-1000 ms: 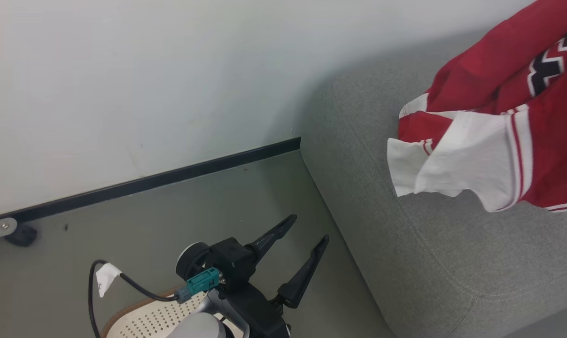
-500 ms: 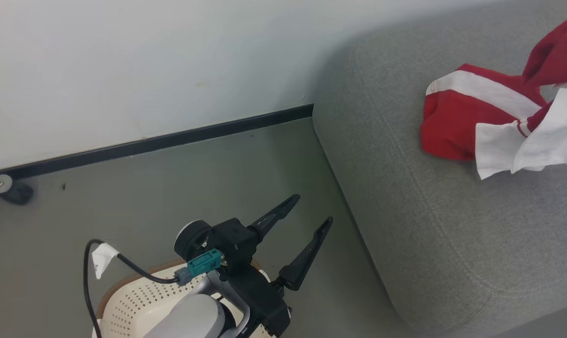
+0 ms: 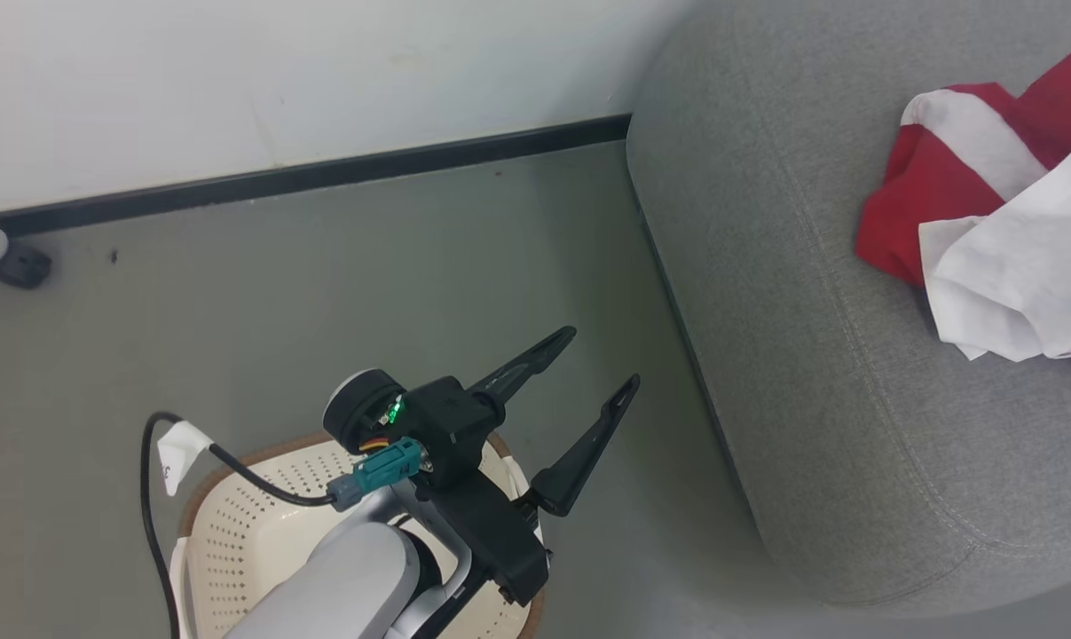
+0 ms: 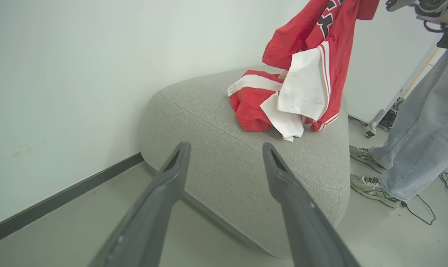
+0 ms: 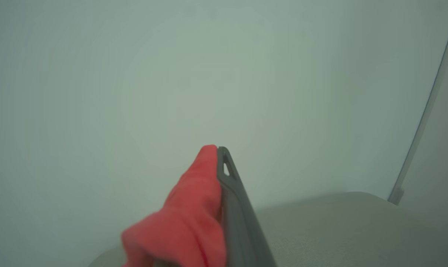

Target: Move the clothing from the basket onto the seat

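We see left gripper spread wide by basket; right gripper pinched on clothing hanging over seat.

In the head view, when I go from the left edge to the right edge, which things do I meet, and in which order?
dark caster → white cable tag → basket → left gripper → seat → clothing

Left gripper spreads its 2 fingers wide; right gripper pinches the clothing.
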You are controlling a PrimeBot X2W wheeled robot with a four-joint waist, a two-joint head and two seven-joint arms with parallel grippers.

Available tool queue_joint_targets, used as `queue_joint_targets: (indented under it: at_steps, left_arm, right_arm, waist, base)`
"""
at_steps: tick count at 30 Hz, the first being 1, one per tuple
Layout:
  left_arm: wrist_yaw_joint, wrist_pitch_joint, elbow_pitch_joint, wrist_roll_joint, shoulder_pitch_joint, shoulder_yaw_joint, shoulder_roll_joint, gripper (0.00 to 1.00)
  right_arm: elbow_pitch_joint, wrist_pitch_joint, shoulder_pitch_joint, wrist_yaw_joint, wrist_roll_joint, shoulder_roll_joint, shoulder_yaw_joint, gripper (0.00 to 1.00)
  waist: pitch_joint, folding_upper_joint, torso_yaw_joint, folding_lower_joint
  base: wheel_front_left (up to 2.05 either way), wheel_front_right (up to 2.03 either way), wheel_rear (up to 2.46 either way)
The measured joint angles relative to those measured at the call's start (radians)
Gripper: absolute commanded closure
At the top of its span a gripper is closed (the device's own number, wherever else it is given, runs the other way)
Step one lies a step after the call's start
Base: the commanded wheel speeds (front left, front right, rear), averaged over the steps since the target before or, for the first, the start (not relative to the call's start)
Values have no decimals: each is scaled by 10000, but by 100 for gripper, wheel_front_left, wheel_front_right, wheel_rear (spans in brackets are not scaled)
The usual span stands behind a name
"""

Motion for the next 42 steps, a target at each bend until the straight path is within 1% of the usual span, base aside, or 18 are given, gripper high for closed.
queue_joint_targets:
  at_steps: [6, 9, 15, 17, 21, 23, 25, 26, 27, 28, 32, 34, 40, 42]
  left_arm:
    - [0, 169, -198, 92, -420, -6, 31, 0]
    - [-8, 247, -230, 111, -568, -17, 33, 0]
    - [-13, 249, -203, 282, -838, -21, 44, 0]
    - [-96, 244, -173, 276, -848, 19, 65, 0]
    - [-96, 211, -109, 274, -848, 90, 132, 0]
    - [-98, 138, -19, 272, -848, 123, 163, 0]
    - [-100, 63, 105, 259, -846, 130, 182, 0]
    - [-104, 38, 132, 245, -846, 130, 174, 0]
    - [-148, 8, 163, 213, -846, 130, 163, 0]
    - [-180, -38, 205, 176, -844, 127, 148, 0]
    - [-184, -138, 426, 144, -833, 128, 111, 0]
    - [-186, -261, 493, -61, -810, 138, 104, 0]
    - [-270, -504, 721, -276, -495, 186, 92, 0]
    - [-270, -550, 757, -293, -420, 199, 105, 0]
  right_arm:
    - [763, 115, -806, 2, -711, 29, 403, 100]
    - [1204, 178, -954, 4, -1007, 84, 681, 100]
    - [2307, 708, -1006, 8, -1501, 564, 1406, 100]
    - [2617, 851, -1017, 8, -1592, 763, 1569, 100]
    - [3037, 1172, -1088, 8, -1724, 905, 1912, 100]
    - [3250, 1467, -1130, 8, -1854, 1018, 2173, 78]
    - [3350, 1751, -1129, 8, -1910, 1229, 2541, 61]
    - [3358, 1816, -1128, 8, -1910, 1298, 2660, 30]
    - [3363, 1871, -1128, 8, -1910, 1360, 2767, 9]
    - [3363, 1944, -1128, 8, -1908, 1411, 2861, 0]
    - [3058, 2013, -1125, 8, -1908, 1452, 3503, 0]
    - [2874, 2013, -1125, 10, -1906, 1446, 3772, 0]
    - [2451, 2013, -1055, 10, -1879, 1248, 4604, 0]
    - [2380, 2015, -1034, 10, -1829, 1233, 4713, 0]
  waist:
    - [653, 0, 130, 1]
    - [968, 0, 197, 1]
    - [1489, 1, 369, 1]
    - [1596, 0, 435, 1]
    - [1683, 1, 505, 0]
    - [1659, 0, 484, 0]
    - [1570, 0, 421, -1]
    - [1532, -1, 400, -1]
    - [1487, 0, 377, -1]
    - [1438, -1, 356, -1]
    - [1191, 0, 276, -2]
    - [1043, -1, 239, -2]
    - [527, -1, 120, -3]
    - [435, -2, 99, -3]
  base:
    - [0, 0, 0]
    - [0, 0, 0]
    - [0, 0, 0]
    - [0, 0, 0]
    - [0, 0, 0]
    - [0, 0, 0]
    - [0, 0, 0]
    - [0, 0, 0]
    - [0, 0, 0]
    - [0, 0, 0]
    - [0, 0, 0]
    - [0, 0, 0]
    - [0, 0, 0]
    - [0, 0, 0]
